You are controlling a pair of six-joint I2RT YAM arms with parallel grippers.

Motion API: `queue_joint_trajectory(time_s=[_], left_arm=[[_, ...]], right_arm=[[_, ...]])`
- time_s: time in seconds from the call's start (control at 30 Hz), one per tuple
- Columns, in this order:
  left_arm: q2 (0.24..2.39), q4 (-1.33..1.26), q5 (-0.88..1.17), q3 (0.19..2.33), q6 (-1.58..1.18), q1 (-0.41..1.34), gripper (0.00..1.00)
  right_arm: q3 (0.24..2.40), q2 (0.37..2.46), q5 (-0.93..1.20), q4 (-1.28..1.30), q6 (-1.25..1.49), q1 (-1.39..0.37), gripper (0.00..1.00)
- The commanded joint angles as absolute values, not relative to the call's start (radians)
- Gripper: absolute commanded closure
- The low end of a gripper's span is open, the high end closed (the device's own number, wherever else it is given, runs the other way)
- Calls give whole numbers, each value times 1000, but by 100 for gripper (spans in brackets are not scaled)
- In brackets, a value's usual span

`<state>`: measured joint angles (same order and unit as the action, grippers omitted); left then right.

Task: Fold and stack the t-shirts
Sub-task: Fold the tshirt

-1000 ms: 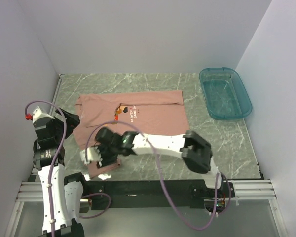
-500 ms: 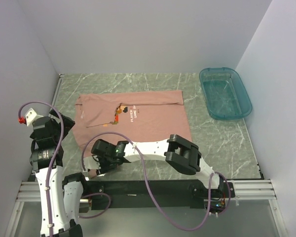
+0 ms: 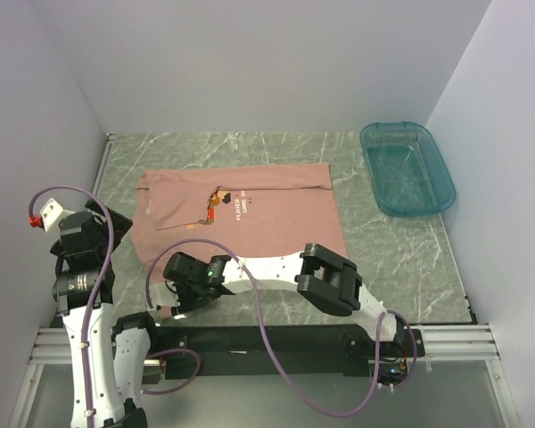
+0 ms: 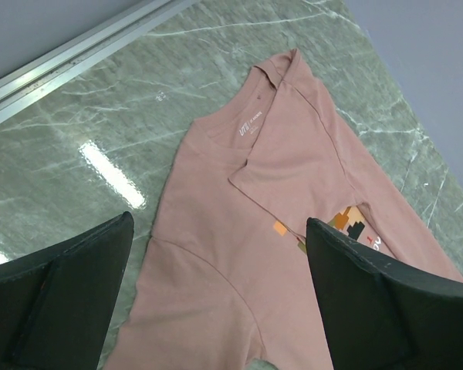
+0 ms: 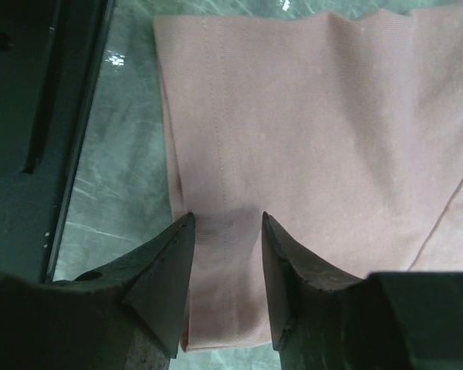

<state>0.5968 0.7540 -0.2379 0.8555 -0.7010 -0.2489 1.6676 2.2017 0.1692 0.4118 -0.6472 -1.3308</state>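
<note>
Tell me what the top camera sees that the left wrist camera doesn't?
Only the top camera shows the teal tub at the far right, both whole arms, and the right gripper low at the near left corner of the pink t-shirt. Only the left wrist camera shows the small white neck label inside the collar, and a close view of the left gripper's dark fingers wide apart. Both show the shirt, its pixel print and the green marble table.
</note>
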Motion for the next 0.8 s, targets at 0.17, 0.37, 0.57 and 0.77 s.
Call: queue_joint_trajectory(time_s=[0.17, 0.37, 0.57, 0.77], left_arm=[[586, 759, -264, 903, -706, -244, 2], [583, 762, -259, 905, -696, -241, 2], [584, 761, -252, 908, -689, -235, 2], [584, 759, -245, 908, -690, -232, 2]], right_arm=[[1669, 2149, 252, 428, -638, -1339, 50], [1666, 2184, 229, 426, -641, -1341, 50], [1655, 2210, 195, 419, -647, -1335, 52], [1655, 2214, 202, 426, -640, -1301, 67]])
